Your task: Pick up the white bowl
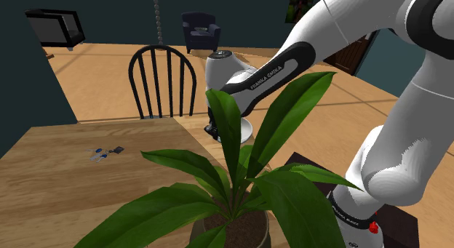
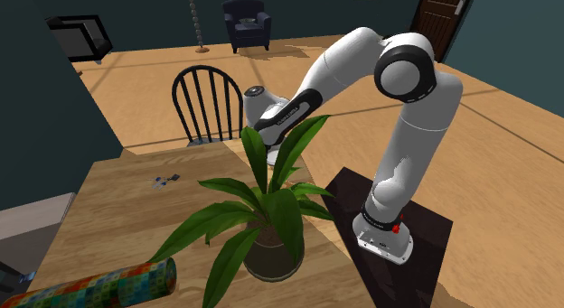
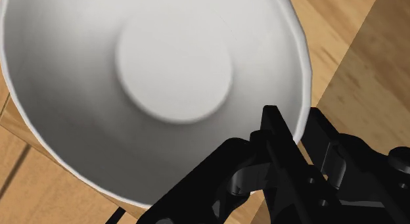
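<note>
We are seeing one white bowl (image 3: 131, 111) at the edge of the wooden table (image 1: 73, 181), and one gripper (image 3: 296, 127) whose two fingers are pinching its rim, nearly closed — one inside, one outside. One potted plant (image 1: 240, 174) is hiding most of the bowl in the shoulder view; one spindle-back chair (image 1: 161, 83) is standing beyond.

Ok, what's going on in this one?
A white Franka arm reaches across a wooden table, past a potted plant, to the white bowl near the table's edge. In the wrist view the end effector is shut on the bowl's rim, one finger inside and one outside. I cannot tell whether the bowl is off the table.
</note>
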